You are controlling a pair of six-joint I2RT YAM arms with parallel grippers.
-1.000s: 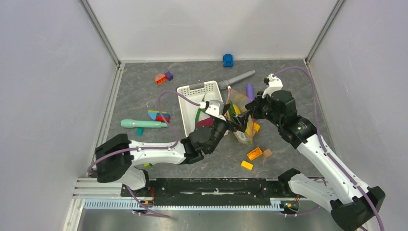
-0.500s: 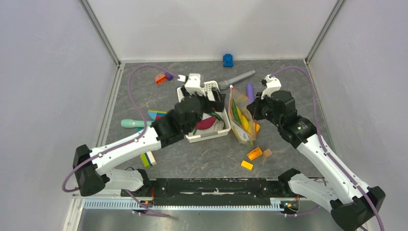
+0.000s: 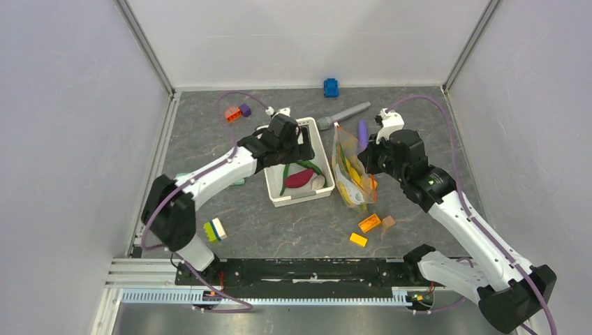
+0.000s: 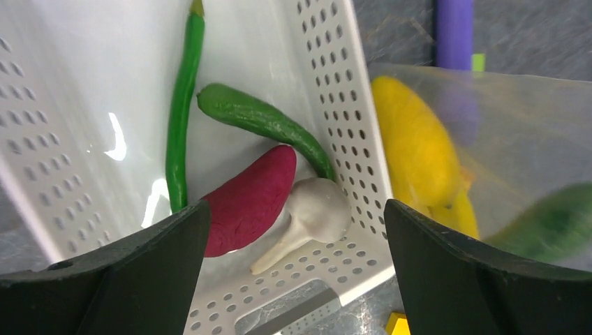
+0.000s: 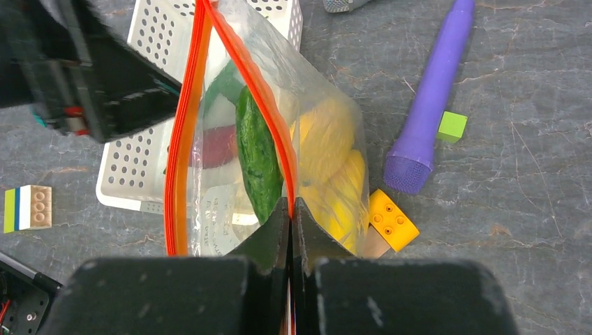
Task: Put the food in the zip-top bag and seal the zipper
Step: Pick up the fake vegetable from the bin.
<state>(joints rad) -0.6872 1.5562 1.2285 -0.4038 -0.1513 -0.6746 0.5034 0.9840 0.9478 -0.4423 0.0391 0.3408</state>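
So the left jaws are hanging wide open over the basket (image 4: 335, 91), with the sweet potato (image 4: 248, 202) lying right between them, slanting across the gap. The right jaws are clamping the zipper (image 5: 183, 139), and the zip-top bag (image 5: 328, 105) is sitting just beside the basket.

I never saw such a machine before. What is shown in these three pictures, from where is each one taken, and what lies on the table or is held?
Two robot arms are bolted at a table's near edge, each ending in a two-finger claw. One picture looks down from above; the other two come from cameras on the wrists. The right claw is shut on a zip-top bag at its orange-red zipper, its mouth open; yellow pieces and a cucumber are inside. The left claw is open and empty over a white basket holding a green bean, a second cucumber, a sweet potato and a whitish piece. Toy blocks lie nearby.
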